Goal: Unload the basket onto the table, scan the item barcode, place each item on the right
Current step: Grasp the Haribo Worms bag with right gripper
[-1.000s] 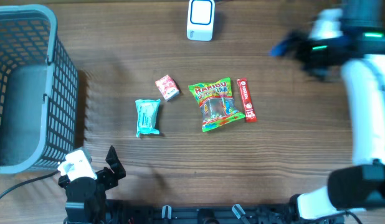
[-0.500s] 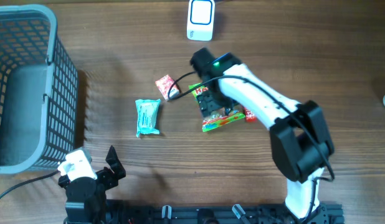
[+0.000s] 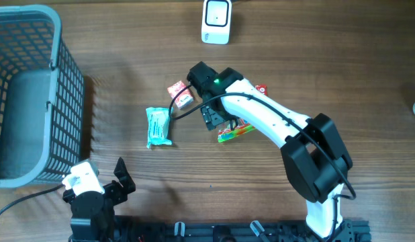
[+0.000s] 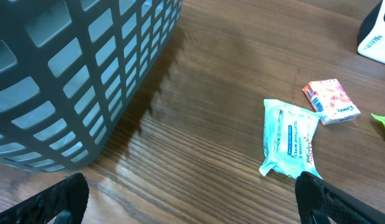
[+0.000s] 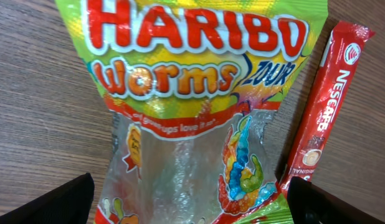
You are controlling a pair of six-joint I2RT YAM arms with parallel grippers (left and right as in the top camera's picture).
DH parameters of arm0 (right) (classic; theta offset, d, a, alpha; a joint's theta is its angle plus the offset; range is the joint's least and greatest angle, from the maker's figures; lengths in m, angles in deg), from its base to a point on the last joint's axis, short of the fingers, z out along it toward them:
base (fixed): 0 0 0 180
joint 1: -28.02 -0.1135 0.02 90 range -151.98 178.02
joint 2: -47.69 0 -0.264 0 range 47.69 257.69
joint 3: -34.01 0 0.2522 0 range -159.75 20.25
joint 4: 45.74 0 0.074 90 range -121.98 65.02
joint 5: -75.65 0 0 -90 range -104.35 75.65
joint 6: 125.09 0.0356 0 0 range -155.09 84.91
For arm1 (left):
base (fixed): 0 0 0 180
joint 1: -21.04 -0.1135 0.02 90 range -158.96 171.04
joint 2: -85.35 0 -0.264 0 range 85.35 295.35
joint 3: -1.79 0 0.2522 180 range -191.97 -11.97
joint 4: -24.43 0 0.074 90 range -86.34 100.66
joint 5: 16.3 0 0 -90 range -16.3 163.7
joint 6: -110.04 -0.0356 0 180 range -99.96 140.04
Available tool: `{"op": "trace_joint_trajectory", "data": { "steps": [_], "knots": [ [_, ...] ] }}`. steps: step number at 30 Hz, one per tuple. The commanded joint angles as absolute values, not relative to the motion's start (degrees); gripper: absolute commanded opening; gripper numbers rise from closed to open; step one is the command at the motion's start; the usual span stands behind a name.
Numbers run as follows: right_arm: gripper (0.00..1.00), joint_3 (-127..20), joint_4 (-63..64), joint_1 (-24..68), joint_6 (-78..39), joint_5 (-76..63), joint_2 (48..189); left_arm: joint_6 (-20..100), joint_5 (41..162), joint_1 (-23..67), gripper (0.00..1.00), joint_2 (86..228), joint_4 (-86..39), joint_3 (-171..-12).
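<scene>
Right end effector (image 5: pixel 192 202) spread wide over glossy, crinkled gummy bag (image 5: pixel 199 93); slim red sachet (image 5: pixel 323 106) alongside.

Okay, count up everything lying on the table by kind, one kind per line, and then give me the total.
Gummy bag: 1
Coffee stick: 1
Small red box: 1
Teal wipes pack: 1
Grey basket: 1
White scanner: 1
White object at right edge: 1
Total: 7
</scene>
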State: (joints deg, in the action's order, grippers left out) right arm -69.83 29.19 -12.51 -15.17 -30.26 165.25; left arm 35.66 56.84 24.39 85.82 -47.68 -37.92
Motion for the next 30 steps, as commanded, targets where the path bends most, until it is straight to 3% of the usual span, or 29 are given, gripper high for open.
{"op": "trace_joint_trajectory", "data": {
  "steps": [1, 5, 8, 15, 17, 23, 30],
  "knots": [
    [1.00, -70.0, 29.0, -14.1, -13.4, -34.1, 169.3, 35.9, 56.3, 24.2, 1.00, 85.6, -47.6, -37.7],
    [0.99, -69.8, 29.5, -15.4, -9.8, -37.0, 172.9, 35.9, 56.3, 24.2, 1.00, 85.6, -47.6, -37.7],
    [0.89, -69.6, 30.0, -15.6, -7.2, -39.8, 174.3, 35.9, 56.3, 24.2, 1.00, 85.6, -47.6, -37.7],
    [0.34, -69.6, 30.9, -15.5, -5.1, -39.8, 174.9, 35.9, 56.3, 24.2, 1.00, 85.6, -47.6, -37.7],
    [0.04, -70.2, 32.1, -15.5, -5.7, -38.3, 174.9, 35.9, 56.3, 24.2, 1.00, 85.6, -47.6, -37.7],
    [0.04, -80.1, 40.2, -15.4, -11.4, -28.2, 173.5, 35.9, 56.3, 24.2, 1.00, 85.6, -47.6, -37.7],
    [0.04, -93.3, 46.6, -11.7, -22.3, 15.9, 169.2, 35.9, 56.3, 24.2, 1.00, 85.6, -47.6, -37.7]
  ]
}}
